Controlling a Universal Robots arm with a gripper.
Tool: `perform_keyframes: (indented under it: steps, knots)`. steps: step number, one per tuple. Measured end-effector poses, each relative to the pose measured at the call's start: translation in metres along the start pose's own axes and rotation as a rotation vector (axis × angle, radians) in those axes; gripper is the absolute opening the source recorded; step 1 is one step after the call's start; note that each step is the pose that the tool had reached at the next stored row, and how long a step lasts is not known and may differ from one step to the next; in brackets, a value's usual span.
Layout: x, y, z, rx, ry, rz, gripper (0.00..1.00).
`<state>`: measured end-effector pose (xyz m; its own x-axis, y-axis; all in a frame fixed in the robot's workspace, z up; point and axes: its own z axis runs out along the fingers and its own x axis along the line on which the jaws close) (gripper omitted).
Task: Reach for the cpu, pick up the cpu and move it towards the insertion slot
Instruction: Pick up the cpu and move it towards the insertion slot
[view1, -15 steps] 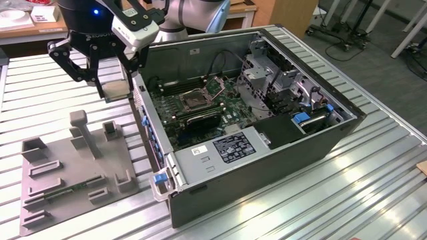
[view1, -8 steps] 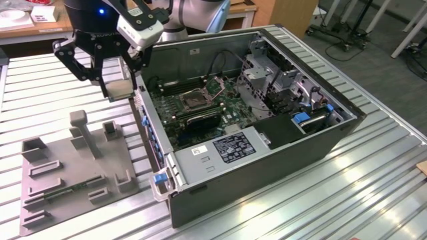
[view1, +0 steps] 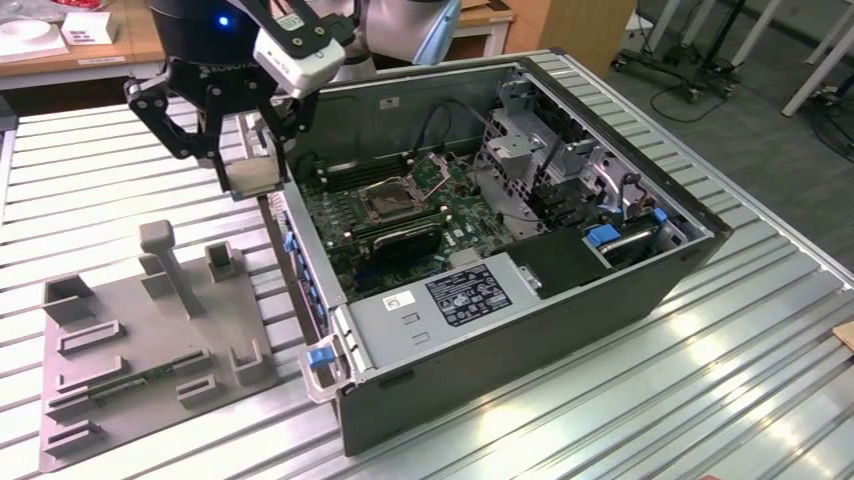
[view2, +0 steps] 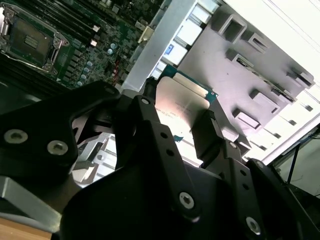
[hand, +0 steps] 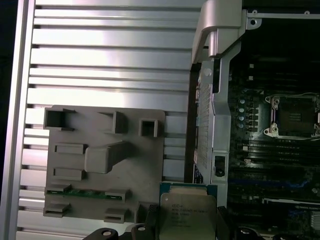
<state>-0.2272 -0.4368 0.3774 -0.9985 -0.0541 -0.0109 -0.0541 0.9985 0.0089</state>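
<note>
I see the cpu (hand: 187, 216) cut off at its lower edge in the first wrist view, fingers (view2: 212, 135) covering its sides. Pale silver face, green rim. Gripper (view1: 254, 165) jaws clamped on it, above the case's open edge, short of the insertion slot (view1: 392, 199).

A slatted aluminium table (view1: 747, 330) carries two things: a grey plastic fixture (view1: 147, 340) near one corner, and just beside it an open computer case (view1: 534, 240) occupying the table's middle.
</note>
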Motion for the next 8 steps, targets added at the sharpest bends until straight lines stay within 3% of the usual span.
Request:
perform_keyframes:
  steps: [8]
  knots:
    - [-0.0121,-0.0007,0.0001,0.0000,0.0000,0.000,0.54]
